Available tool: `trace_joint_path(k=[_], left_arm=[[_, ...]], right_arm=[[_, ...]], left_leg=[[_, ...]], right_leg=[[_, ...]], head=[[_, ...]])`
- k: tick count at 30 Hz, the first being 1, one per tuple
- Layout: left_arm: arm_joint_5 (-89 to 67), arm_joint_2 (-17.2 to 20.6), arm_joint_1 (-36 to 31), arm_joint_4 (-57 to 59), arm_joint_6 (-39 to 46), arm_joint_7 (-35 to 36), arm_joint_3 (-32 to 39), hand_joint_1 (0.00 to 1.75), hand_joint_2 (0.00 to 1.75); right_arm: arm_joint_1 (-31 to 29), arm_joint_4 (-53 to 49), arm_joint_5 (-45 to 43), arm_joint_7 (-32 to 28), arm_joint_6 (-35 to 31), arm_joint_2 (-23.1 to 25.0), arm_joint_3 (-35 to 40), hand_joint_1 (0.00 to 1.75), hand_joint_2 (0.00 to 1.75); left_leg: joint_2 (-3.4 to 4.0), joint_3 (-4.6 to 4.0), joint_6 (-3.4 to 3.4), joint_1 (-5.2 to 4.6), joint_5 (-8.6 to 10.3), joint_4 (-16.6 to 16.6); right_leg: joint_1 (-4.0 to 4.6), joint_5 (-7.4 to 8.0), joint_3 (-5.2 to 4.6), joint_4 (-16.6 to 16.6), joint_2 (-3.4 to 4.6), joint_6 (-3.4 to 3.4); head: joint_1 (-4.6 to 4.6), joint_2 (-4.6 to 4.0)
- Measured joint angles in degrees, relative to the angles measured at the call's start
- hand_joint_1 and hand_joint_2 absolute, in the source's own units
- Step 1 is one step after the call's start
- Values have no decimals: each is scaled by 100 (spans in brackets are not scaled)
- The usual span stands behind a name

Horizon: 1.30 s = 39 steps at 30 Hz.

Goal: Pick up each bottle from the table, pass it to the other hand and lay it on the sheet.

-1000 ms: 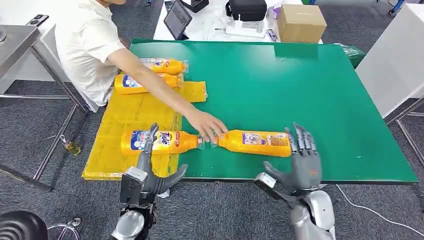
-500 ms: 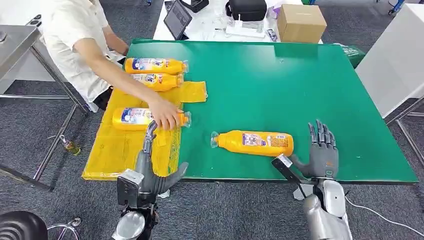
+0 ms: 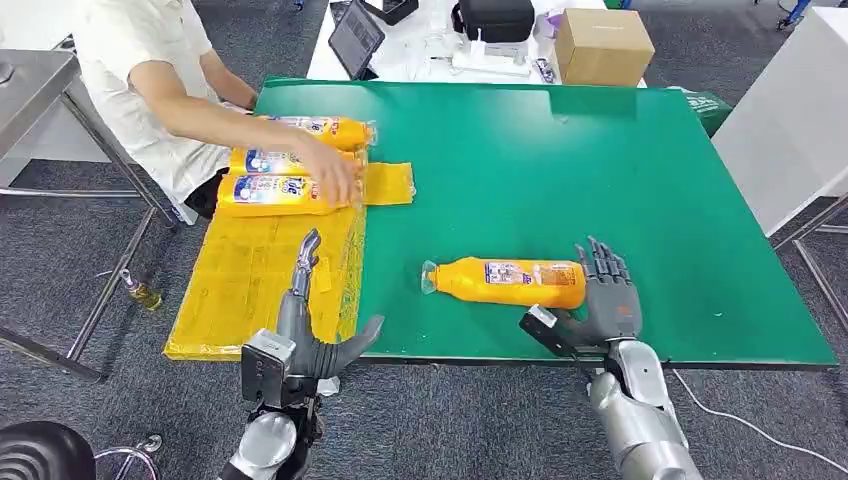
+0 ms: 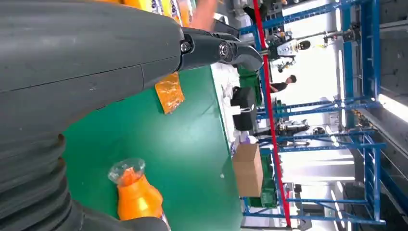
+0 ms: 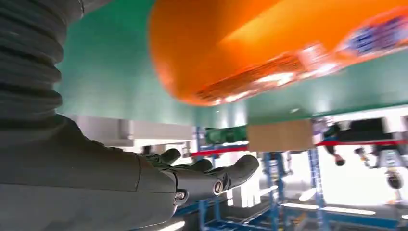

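Note:
An orange bottle (image 3: 510, 282) lies on its side on the green table (image 3: 600, 170), cap toward the left; its base looms close in the right wrist view (image 5: 269, 43) and its clear cap end appears in the left wrist view (image 4: 132, 190). My right hand (image 3: 605, 305) stands open just beyond the bottle's base, fingers up and spread, holding nothing. My left hand (image 3: 305, 330) hovers open over the near edge of the yellow sheet (image 3: 260, 270). Three more orange bottles (image 3: 275, 192) lie at the sheet's far end, where a person's hand (image 3: 335, 178) rests on them.
The person in a white shirt (image 3: 150, 70) leans in from the far left. A cardboard box (image 3: 602, 45), a tablet (image 3: 355, 38) and a black case (image 3: 495, 18) stand on the white table behind. A metal table (image 3: 30, 80) is at the left.
The person carried a bottle from the sheet's middle up to the two at its far end. My right hand swung back in, close to the lying bottle's base. My left hand barely moved.

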Motion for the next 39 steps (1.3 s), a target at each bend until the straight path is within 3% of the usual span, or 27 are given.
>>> trace_joint_path(k=[20,39], left_arm=[[2,-42,-44,74,-37,-2,-133,0,175],[175,-74,-189,192,-197,68,-251,0,175]], right_arm=[[-169,567,-385,-416,0,26,422,0,175],[-616,1255,-593,-132,13,83,822,0,175]], left_leg=[[-1,0,0,0,0,0],[2,2,0,0,1,0]], right_leg=[[0,0,0,0,0,0],[0,1,1,1,1,0]], head=[[0,0],[0,0]])
